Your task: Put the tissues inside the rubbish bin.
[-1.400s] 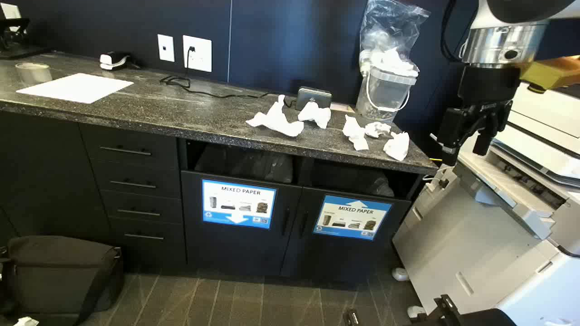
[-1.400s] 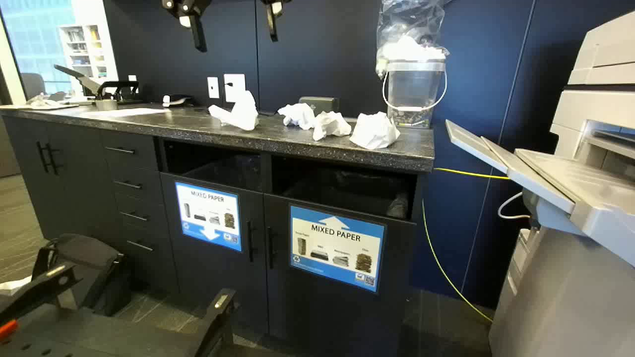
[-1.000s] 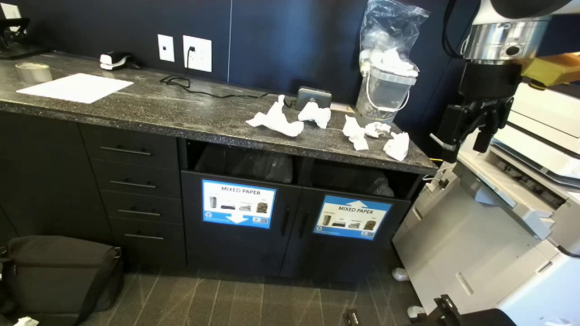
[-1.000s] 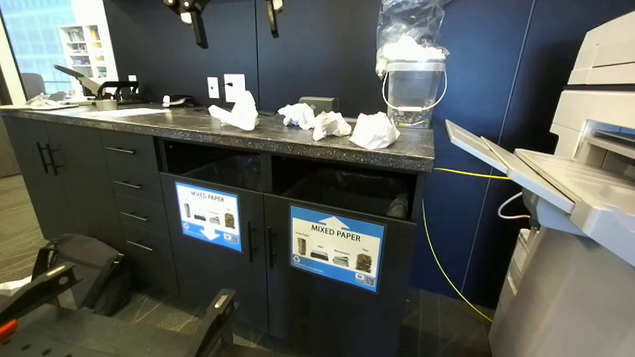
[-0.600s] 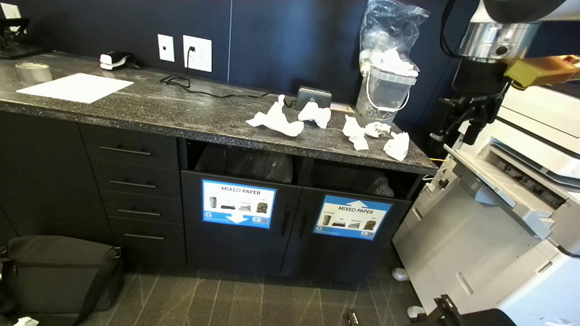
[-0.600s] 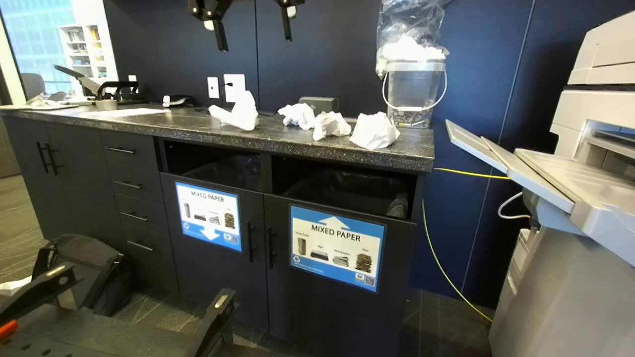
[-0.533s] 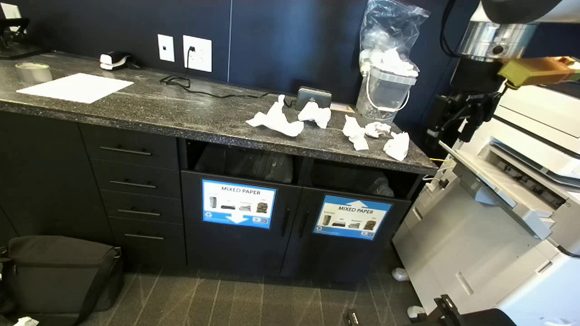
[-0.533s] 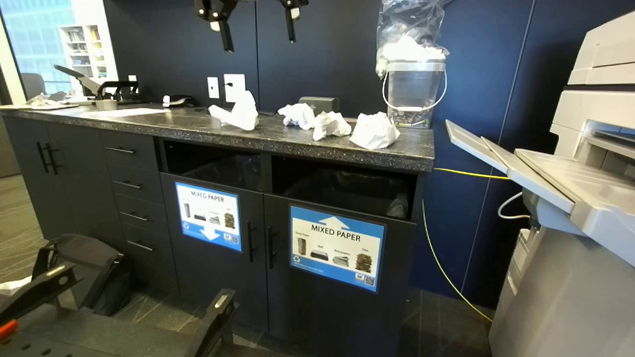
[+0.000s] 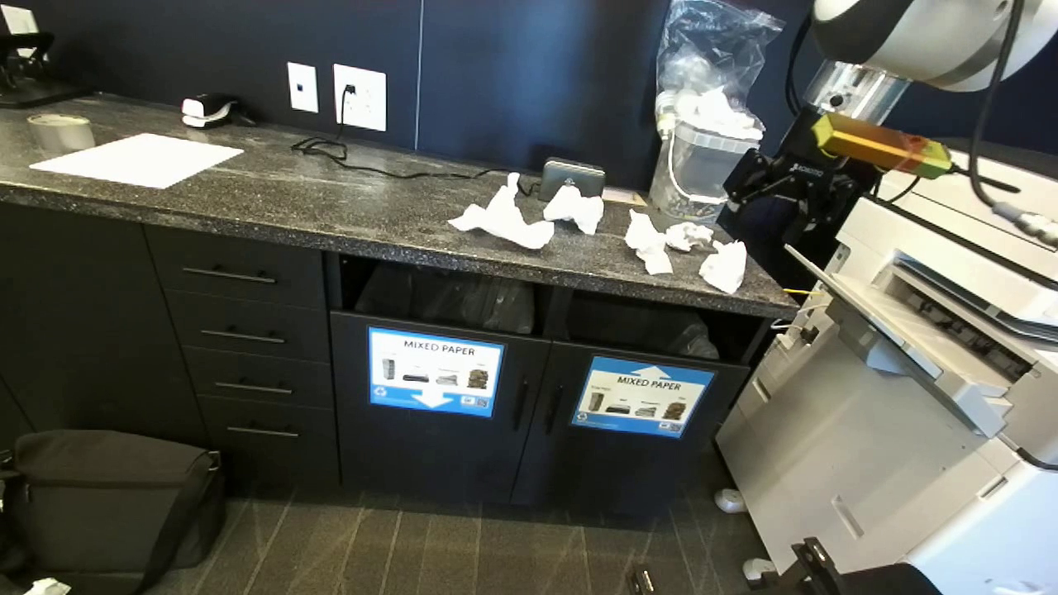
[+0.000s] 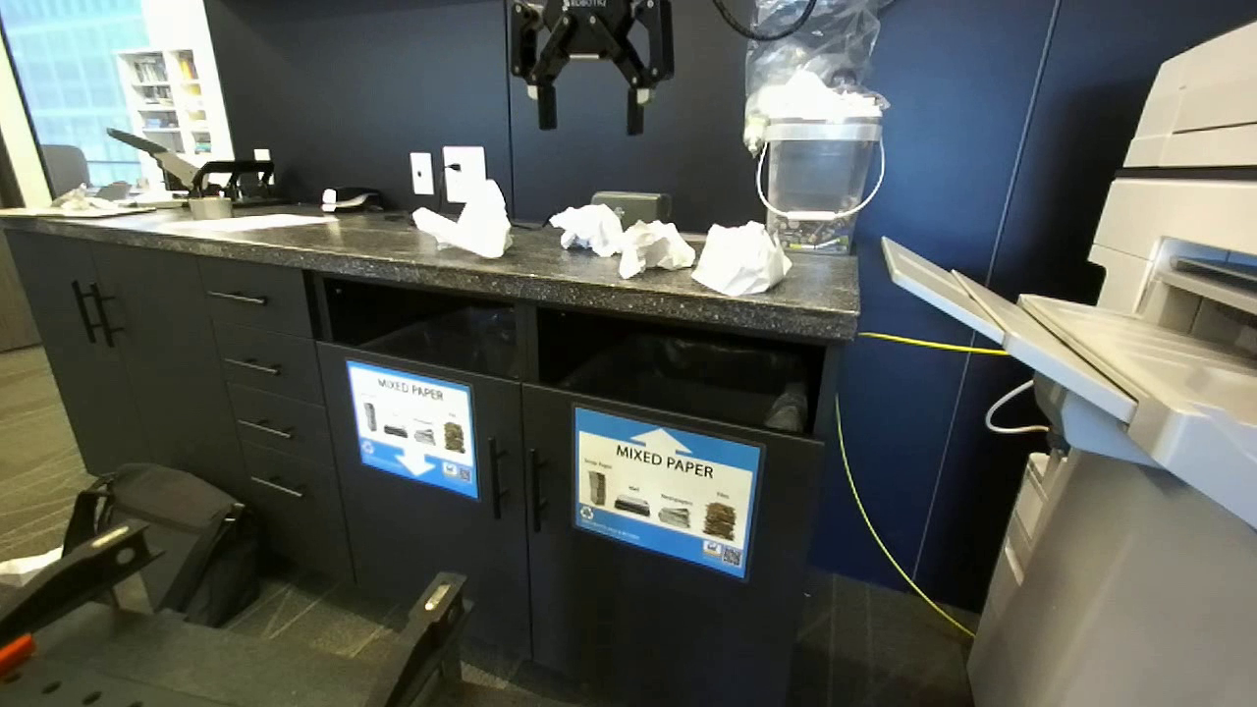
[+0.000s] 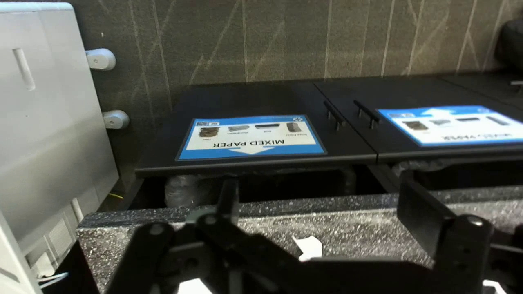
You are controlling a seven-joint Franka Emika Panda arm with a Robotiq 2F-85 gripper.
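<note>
Several crumpled white tissues lie on the dark counter. In an exterior view a large one (image 9: 506, 221) is farthest left, and another (image 9: 724, 266) lies near the counter's right end. They also show in an exterior view, with one (image 10: 742, 259) near the right end. In the wrist view one tissue (image 11: 311, 246) shows partly behind the gripper. The rubbish bin is a lined opening (image 10: 687, 378) under the counter, above a door marked MIXED PAPER; a second such opening (image 10: 432, 339) is beside it. My gripper (image 10: 591, 110) is open and empty, clear of the tissues; it also shows in the wrist view (image 11: 320, 200).
A clear bucket (image 9: 707, 165) with a plastic bag stands at the counter's right end by the wall. A small dark box (image 9: 572, 178) is behind the tissues. A grey-white printer (image 9: 876, 397) stands to the right. A black bag (image 9: 111, 500) lies on the floor.
My gripper has moved left and up and tilted in an exterior view. In an exterior view it has moved right and lower, now facing the camera. The tissues have not moved.
</note>
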